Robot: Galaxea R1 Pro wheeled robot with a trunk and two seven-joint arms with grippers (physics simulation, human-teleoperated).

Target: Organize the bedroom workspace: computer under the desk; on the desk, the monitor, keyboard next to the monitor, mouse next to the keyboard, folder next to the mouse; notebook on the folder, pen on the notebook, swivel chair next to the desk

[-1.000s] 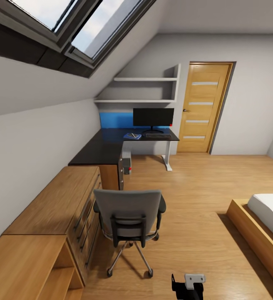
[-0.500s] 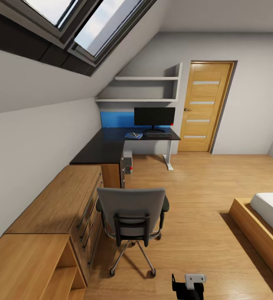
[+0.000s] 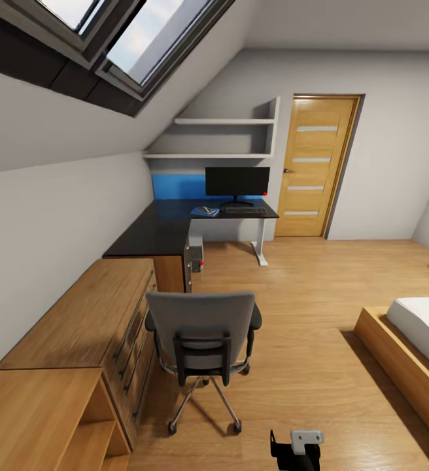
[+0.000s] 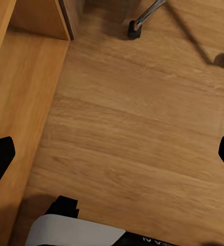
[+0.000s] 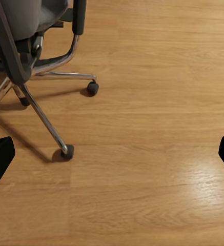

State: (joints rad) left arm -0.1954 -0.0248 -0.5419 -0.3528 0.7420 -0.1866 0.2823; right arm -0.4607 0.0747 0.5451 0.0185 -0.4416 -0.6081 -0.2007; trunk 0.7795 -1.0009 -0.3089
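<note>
**A:** Why is the swivel chair (image 3: 201, 340) parked out in the middle of the floor?

**B:** It stands with its back to the camera, well apart from the desk (image 3: 175, 226), just beside the low light-wood cabinet (image 3: 77, 320). I'd judge it is the last thing left to bring over. On the desk, the monitor (image 3: 237, 182) stands at the back, the keyboard (image 3: 245, 210) lies in front of it, and the blue folder (image 3: 205, 212) sits to one side with something small and dark on top. The mouse and pen are too small to tell.

**A:** And the computer?

**B:** The computer (image 3: 195, 252) stands on the floor under the desk's inner corner.

**A:** What are the grippers doing?

**B:** Both hang empty over bare wood floor. The left gripper (image 4: 112, 154) has its fingertips spread wide at the frame edges; the right gripper (image 5: 112, 154) is spread the same way, with the chair's chrome spokes and casters near it.

**A:** Anything in the way?

**B:** The cabinet flanks one side and the bed platform (image 3: 397, 353) the other; the lane between looks free, though the chair itself stands between the robot and the desk
</note>
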